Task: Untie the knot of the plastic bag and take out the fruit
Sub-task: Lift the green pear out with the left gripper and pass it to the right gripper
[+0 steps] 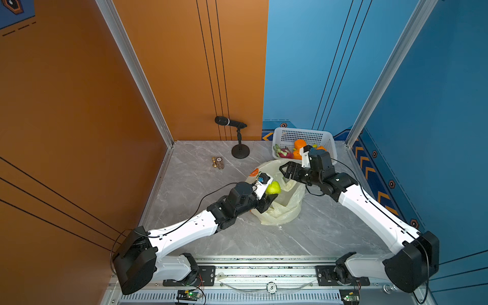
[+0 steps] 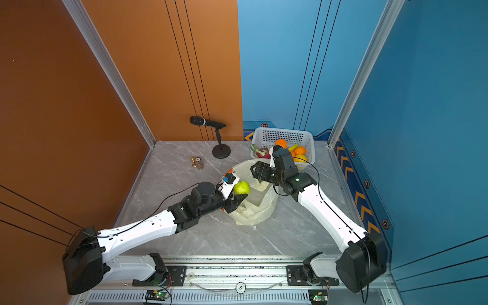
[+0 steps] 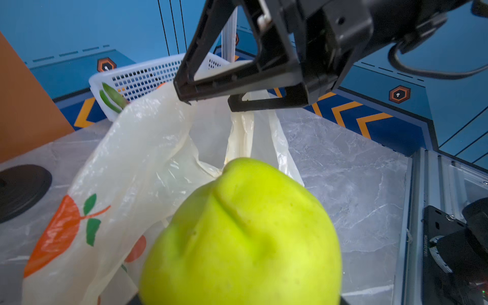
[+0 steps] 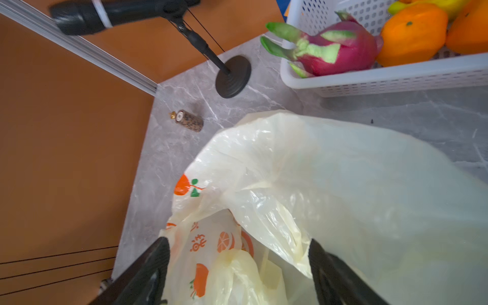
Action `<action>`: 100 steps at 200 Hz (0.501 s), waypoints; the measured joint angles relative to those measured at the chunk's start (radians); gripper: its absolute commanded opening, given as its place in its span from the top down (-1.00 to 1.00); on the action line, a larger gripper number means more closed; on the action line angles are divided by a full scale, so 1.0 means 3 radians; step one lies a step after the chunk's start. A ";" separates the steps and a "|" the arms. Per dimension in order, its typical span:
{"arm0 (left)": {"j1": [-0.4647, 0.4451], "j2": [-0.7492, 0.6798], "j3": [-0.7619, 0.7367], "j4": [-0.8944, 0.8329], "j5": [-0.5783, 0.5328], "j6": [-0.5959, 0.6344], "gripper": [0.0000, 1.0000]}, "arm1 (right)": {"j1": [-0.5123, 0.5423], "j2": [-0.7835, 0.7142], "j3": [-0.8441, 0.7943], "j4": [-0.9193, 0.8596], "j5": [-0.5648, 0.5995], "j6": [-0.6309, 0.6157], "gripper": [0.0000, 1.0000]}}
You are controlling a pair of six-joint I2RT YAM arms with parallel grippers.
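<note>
The pale-yellow plastic bag (image 1: pixel 280 211) (image 2: pixel 250 214) lies on the marble table with its mouth open; no knot shows. My left gripper (image 1: pixel 273 192) (image 2: pixel 241 192) is shut on a yellow-green bumpy fruit (image 1: pixel 273 187) (image 2: pixel 241 187) (image 3: pixel 243 237), held just above the bag's mouth; the fruit hides the jaws in the left wrist view. My right gripper (image 1: pixel 284 170) (image 2: pixel 254 170) (image 3: pixel 208 101) (image 4: pixel 239 245) stands open over the bag's far rim. A loose handle strip (image 3: pixel 240 132) hangs from one of its fingers (image 4: pixel 317 253). The bag's orange-slice prints (image 4: pixel 225 241) show between its jaws.
A white perforated basket (image 1: pixel 303 131) (image 4: pixel 396 76) at the back right holds a dragon fruit (image 1: pixel 285 152) (image 4: pixel 340 52), oranges (image 1: pixel 300 144) (image 4: pixel 414 34) and other fruit. A microphone on a round stand (image 1: pixel 240 151) and small brown pieces (image 1: pixel 218 163) stand behind the bag.
</note>
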 measured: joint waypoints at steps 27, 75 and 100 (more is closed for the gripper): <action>-0.0003 -0.0046 0.0000 0.0141 -0.0006 0.0205 0.15 | -0.0080 -0.0426 -0.0013 0.0003 -0.0340 -0.0047 -0.90; -0.0006 -0.0058 0.0052 0.0294 0.0097 0.0453 0.14 | -0.0076 -0.0732 -0.0071 -0.0010 -0.0964 -0.0169 -0.95; -0.0041 -0.0058 0.0125 0.0392 0.0206 0.0523 0.13 | -0.0025 -0.0710 -0.0134 -0.0065 -0.1139 -0.0206 -0.93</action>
